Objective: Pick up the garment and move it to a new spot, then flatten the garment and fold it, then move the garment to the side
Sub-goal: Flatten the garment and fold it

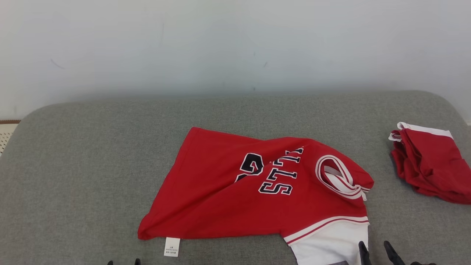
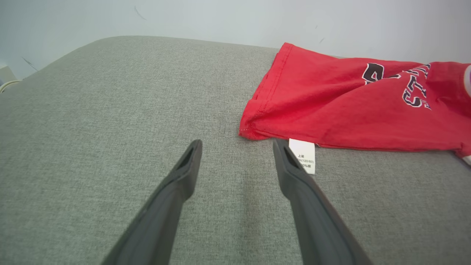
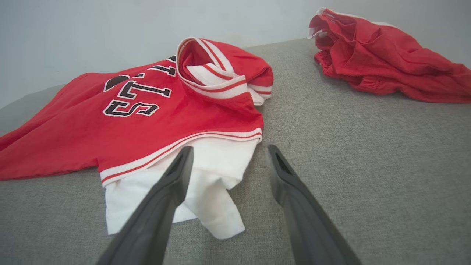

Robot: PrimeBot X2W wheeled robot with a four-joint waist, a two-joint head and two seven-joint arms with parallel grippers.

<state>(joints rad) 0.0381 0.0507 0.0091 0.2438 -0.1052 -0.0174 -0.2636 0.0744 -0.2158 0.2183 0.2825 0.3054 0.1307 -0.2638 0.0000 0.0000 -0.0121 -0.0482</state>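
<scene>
While both hands hover low at the near edge of the grey padded surface (image 1: 73, 165), you have the red jersey (image 1: 228, 198) lying crumpled across its middle, black lettering facing up and the striped collar (image 1: 338, 176) turned toward the right edge.

Your left hand (image 2: 237, 145) is spread wide and holds nothing. Its fingers point at the jersey's near-left hem corner, and one fingertip sits just beside the white care label (image 2: 303, 154); you cannot tell whether it touches the label. In the head view that hand (image 1: 122, 262) barely clears the bottom of the frame.

Your right hand (image 3: 230, 149) is also spread wide and empty. One finger lies over the white sleeve (image 3: 206, 176) that sticks out toward the near edge, and the other is over bare grey fabric just beside it. The head view puts this hand (image 1: 374, 246) at the sleeve's right side.

A second red garment (image 1: 430, 169) lies bunched at the right edge, well apart from the jersey.
</scene>
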